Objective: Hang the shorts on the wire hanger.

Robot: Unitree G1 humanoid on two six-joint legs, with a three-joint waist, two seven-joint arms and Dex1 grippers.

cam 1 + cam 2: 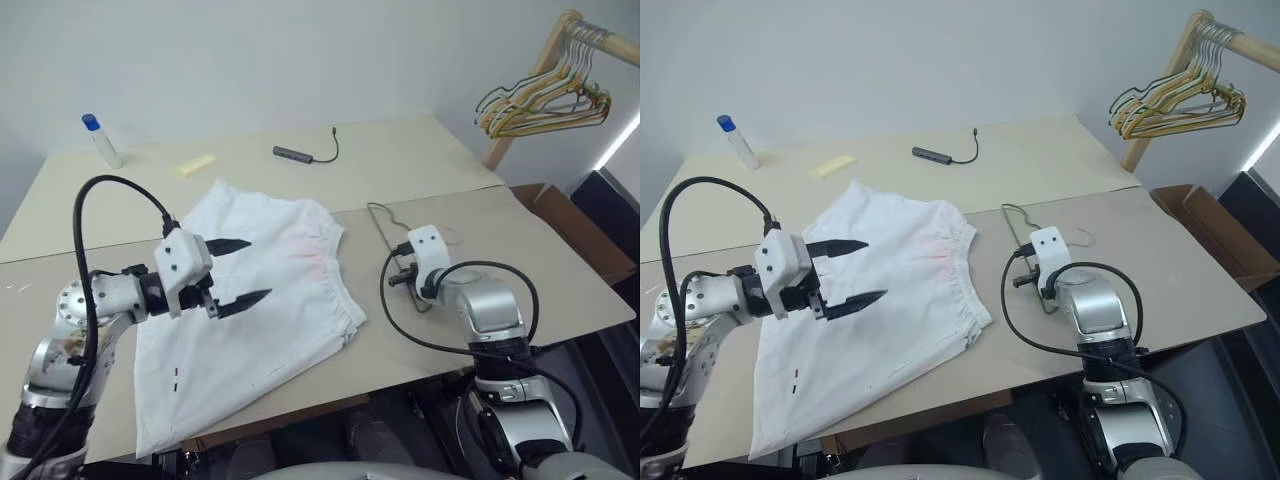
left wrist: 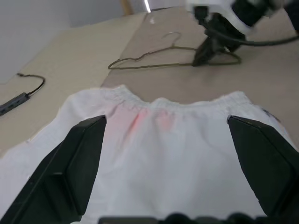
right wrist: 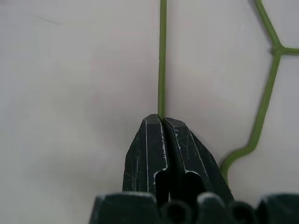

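The white shorts (image 1: 270, 300) lie flat on the table, with the gathered waistband toward the right and a faint pink stain near it. My left gripper (image 1: 258, 268) hovers open over the middle of the shorts, its two black fingers spread wide with nothing between them. The thin olive wire hanger (image 1: 380, 222) lies on the bare tabletop just right of the waistband. My right gripper (image 3: 162, 119) is shut on one straight wire of the hanger (image 3: 161, 56). In the head views the white wrist housing hides its fingers and part of the hanger.
At the back of the table are a blue-capped bottle (image 1: 102, 140), a yellow pad (image 1: 197, 165) and a dark adapter with a cable (image 1: 300, 153). A wooden rack with bunched hangers (image 1: 545, 100) stands at the far right, above a cardboard box (image 1: 575, 230).
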